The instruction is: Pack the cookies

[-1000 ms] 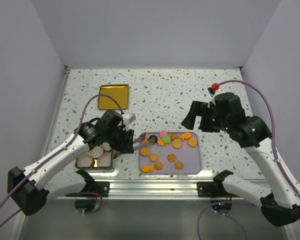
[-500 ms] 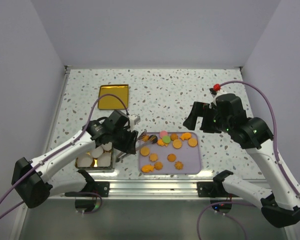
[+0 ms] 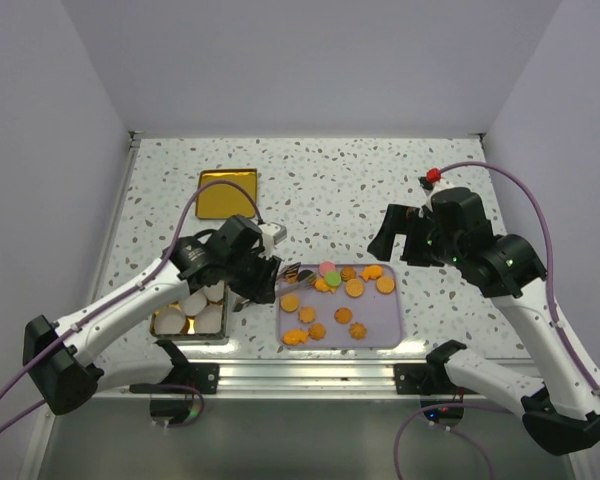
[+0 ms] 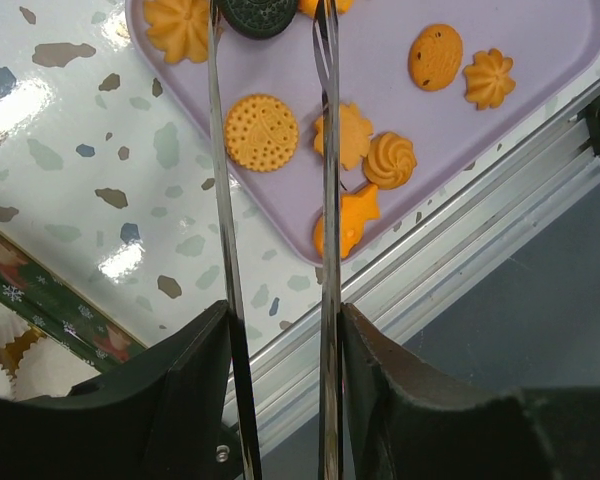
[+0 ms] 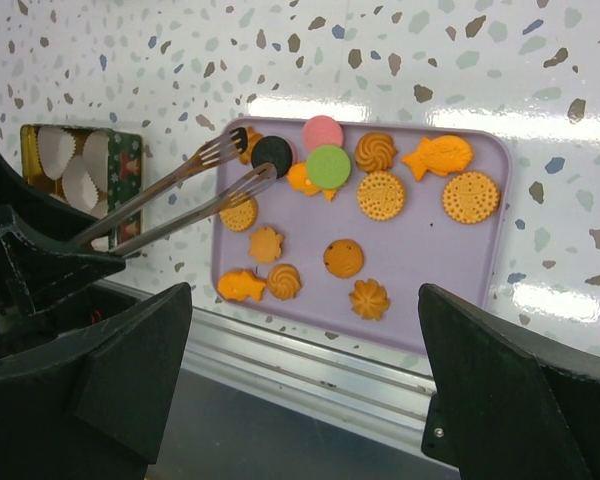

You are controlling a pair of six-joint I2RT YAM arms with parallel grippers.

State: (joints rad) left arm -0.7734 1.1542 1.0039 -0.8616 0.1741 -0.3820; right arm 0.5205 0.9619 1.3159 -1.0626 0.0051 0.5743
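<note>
Cookies point(image 5: 381, 195) on purple tray point(image 5: 450, 290), L claw point(image 4: 280, 335) pinching tongs point(image 5: 252, 181) by dark cookie point(image 5: 272, 155), R claw point(image 5: 310, 375) spread

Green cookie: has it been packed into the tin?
No, the green cookie lies on the purple tray, right beside the pink cookie.

This is a robotics lab cell, not a home kitchen. Bare pale walls point(image 3: 310, 60) box in a speckled tabletop point(image 3: 330, 190) on three sides. An aluminium rail point(image 3: 310, 375) runs along the near edge, and two white-and-black robot arms, the left arm point(image 3: 130, 305) and the right arm point(image 3: 540, 320), are clamped to it. Purple cables point(image 3: 540, 215) loop from the arms. The left arm carries metal tongs point(image 5: 190, 212). The household items are laid out as on a test bench: cookies point(image 3: 354, 288) on a lilac tray point(image 3: 380, 340).
</note>
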